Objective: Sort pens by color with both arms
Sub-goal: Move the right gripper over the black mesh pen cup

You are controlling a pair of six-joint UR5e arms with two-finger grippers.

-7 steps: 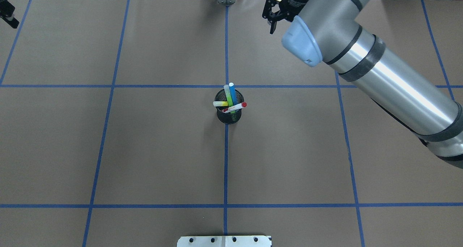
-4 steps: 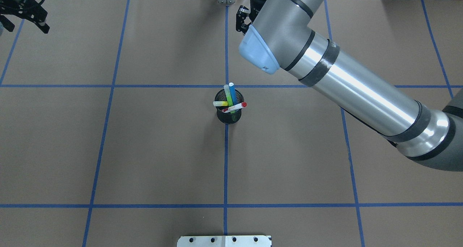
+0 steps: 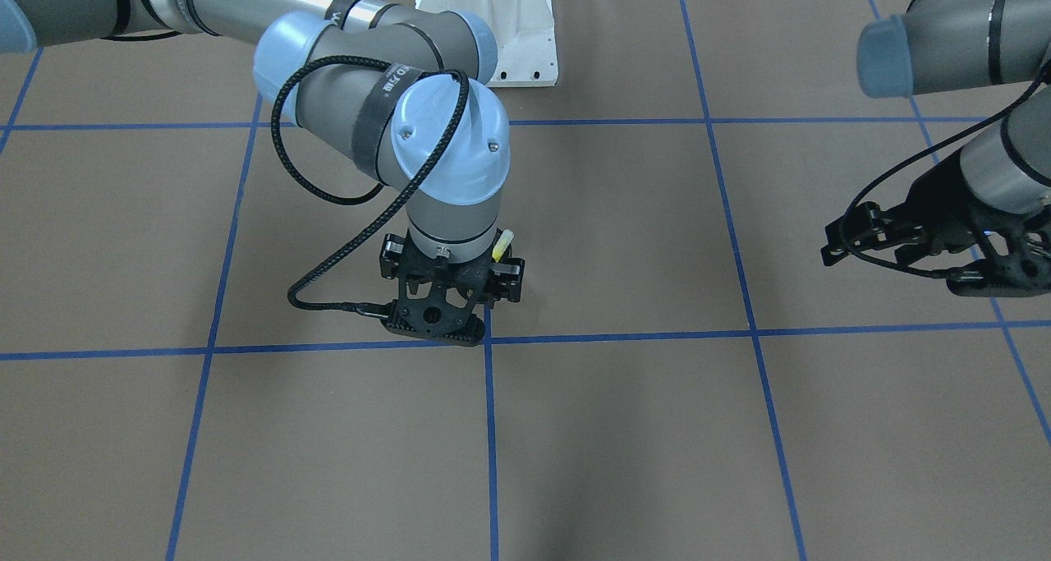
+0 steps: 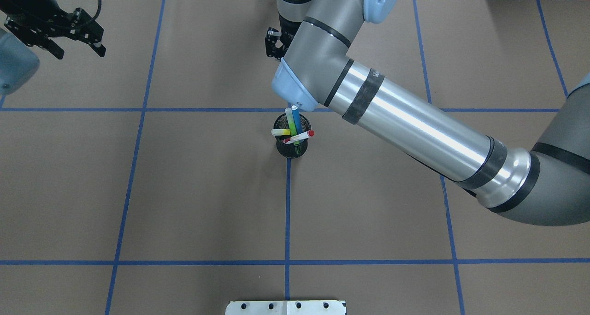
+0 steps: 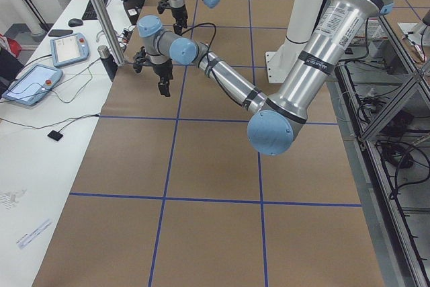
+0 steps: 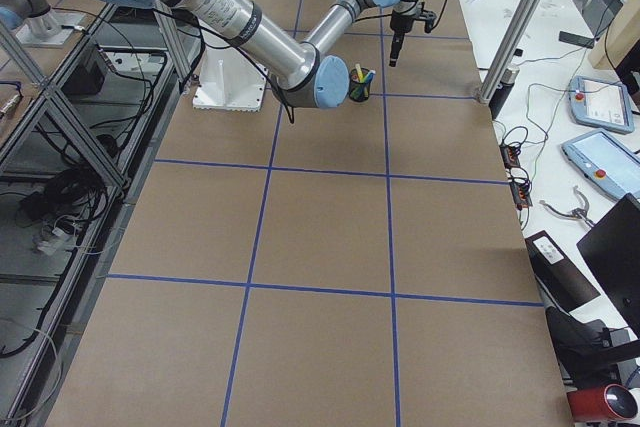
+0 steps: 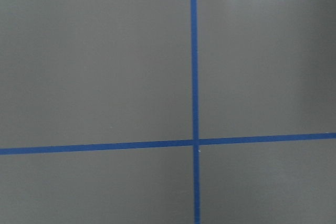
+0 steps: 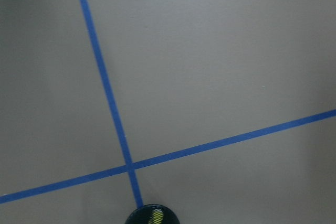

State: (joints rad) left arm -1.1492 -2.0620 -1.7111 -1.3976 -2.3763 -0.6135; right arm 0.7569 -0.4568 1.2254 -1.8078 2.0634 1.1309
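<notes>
Right tool (image 3: 437, 321), open and empty, hovers 12 o'clock of mesh cup (image 4: 292, 150); left tool (image 4: 77, 47) released. Pens (image 4: 293, 123): likely light, stiff, slick; pinch exposed upper barrel.

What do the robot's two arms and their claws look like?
The right arm and left arm are silver-grey tubes with dark bands and rounded light blue caps at the joints. A black cable loops by each wrist; one wrist band bears white lettering. The right gripper and left gripper are black, skeletal and two-fingered.
</notes>
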